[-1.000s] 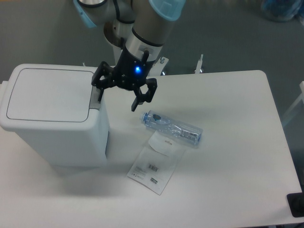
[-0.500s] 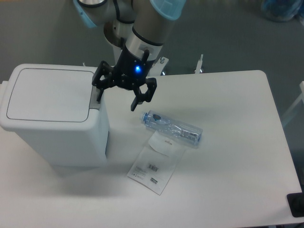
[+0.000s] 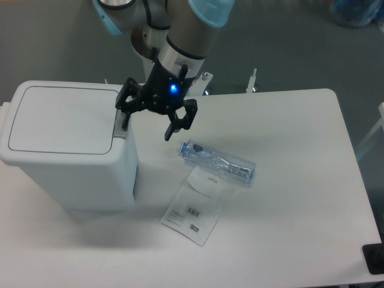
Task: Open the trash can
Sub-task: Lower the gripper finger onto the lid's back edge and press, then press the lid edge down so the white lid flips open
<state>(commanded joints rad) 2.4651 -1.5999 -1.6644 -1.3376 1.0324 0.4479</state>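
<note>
The trash can point(image 3: 66, 150) is a large white boxy bin at the left of the table, its flat lid point(image 3: 60, 119) closed. A grey push-button tab point(image 3: 120, 126) sits at the lid's right edge. My gripper point(image 3: 148, 127) hangs over the bin's right side with its jaws spread wide and nothing between them. One finger point(image 3: 126, 119) points down onto the grey tab; whether it touches is unclear. The other finger point(image 3: 171, 131) hangs over the table to the right of the bin.
A crushed clear plastic bottle point(image 3: 217, 162) lies on the table right of the bin. A flat plastic bag with a white label point(image 3: 198, 207) lies in front of it. A dark object point(image 3: 374, 258) sits at the front right corner.
</note>
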